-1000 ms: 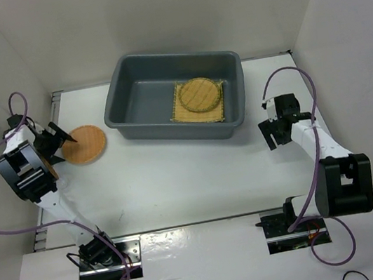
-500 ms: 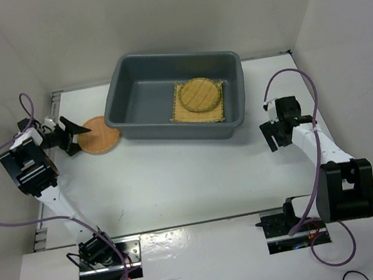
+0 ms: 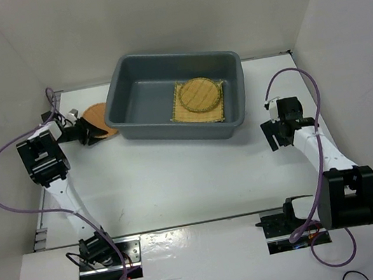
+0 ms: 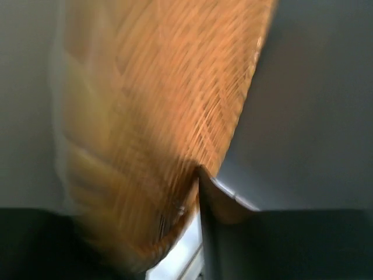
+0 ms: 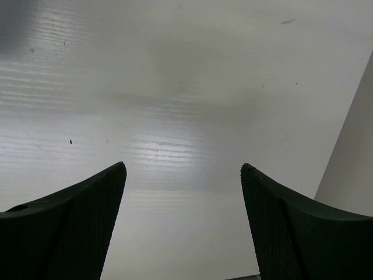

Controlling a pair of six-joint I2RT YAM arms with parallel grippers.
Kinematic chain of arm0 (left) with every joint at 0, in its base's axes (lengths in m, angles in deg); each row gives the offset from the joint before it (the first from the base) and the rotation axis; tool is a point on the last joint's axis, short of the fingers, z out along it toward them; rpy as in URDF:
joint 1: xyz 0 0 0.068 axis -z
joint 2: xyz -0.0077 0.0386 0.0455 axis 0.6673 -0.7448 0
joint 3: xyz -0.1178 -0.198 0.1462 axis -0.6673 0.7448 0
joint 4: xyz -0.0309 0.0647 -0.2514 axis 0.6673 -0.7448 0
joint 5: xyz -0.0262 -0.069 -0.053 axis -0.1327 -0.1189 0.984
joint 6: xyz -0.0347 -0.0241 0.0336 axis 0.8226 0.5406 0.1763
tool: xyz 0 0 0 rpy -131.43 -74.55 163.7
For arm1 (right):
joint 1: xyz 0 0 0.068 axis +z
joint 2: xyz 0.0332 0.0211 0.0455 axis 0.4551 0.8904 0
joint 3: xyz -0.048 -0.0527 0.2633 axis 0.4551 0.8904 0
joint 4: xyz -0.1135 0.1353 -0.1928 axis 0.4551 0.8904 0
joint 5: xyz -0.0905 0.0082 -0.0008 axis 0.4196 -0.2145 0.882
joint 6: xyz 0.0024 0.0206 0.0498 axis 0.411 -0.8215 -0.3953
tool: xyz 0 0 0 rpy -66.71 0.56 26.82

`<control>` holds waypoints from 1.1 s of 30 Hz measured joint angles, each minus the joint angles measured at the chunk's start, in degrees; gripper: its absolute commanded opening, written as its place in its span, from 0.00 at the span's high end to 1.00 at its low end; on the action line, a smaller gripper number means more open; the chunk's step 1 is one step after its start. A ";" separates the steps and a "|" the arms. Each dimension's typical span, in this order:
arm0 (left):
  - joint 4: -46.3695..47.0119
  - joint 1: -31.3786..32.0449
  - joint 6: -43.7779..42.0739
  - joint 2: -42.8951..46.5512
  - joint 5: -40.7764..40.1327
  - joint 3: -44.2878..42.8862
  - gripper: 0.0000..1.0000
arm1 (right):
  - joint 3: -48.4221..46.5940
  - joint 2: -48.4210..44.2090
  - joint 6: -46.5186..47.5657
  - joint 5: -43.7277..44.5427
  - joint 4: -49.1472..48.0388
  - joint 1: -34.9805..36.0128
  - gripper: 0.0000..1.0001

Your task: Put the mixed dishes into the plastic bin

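Two woven dishes already lie in your large dark grey plastic bin (image 3: 173, 55): a square tan mat-like plate (image 3: 184, 116) with a smaller round tan plate (image 3: 200, 94) on it. Over the last second your left end effector (image 3: 89, 132), only now closing on the round orange-brown plate (image 3: 96, 114), has pushed it a short way to the bin's left end, so lifting it over the rim looks next. Your right end effector (image 5: 183, 175) hangs spread wide and empty.

Left arm (image 3: 68, 201) and right arm (image 3: 323, 150): white links, black joint housings, bare-metal base plates (image 3: 129, 250). Purple cables (image 3: 290, 69) loop back from behind the jaws. Right gripper (image 5: 183, 175): black tapered fingers (image 5: 70, 227), finely dotted inner faces.
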 measured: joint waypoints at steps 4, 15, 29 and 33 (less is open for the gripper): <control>-0.20 0.90 0.92 0.24 -0.33 -0.57 0.98 | 0.02 -0.55 -0.17 0.24 -0.20 0.00 0.16; 0.00 -5.27 14.05 16.65 -24.50 -3.61 1.00 | 0.02 -0.57 -0.46 0.90 -0.48 0.00 0.16; 13.16 21.24 30.82 17.49 -19.52 -28.41 1.00 | 0.02 -1.31 -0.74 1.68 -0.59 0.00 0.16; 4.37 30.99 29.73 1.86 -15.45 -48.76 1.00 | 0.04 -1.73 -1.07 2.12 -0.68 0.00 0.16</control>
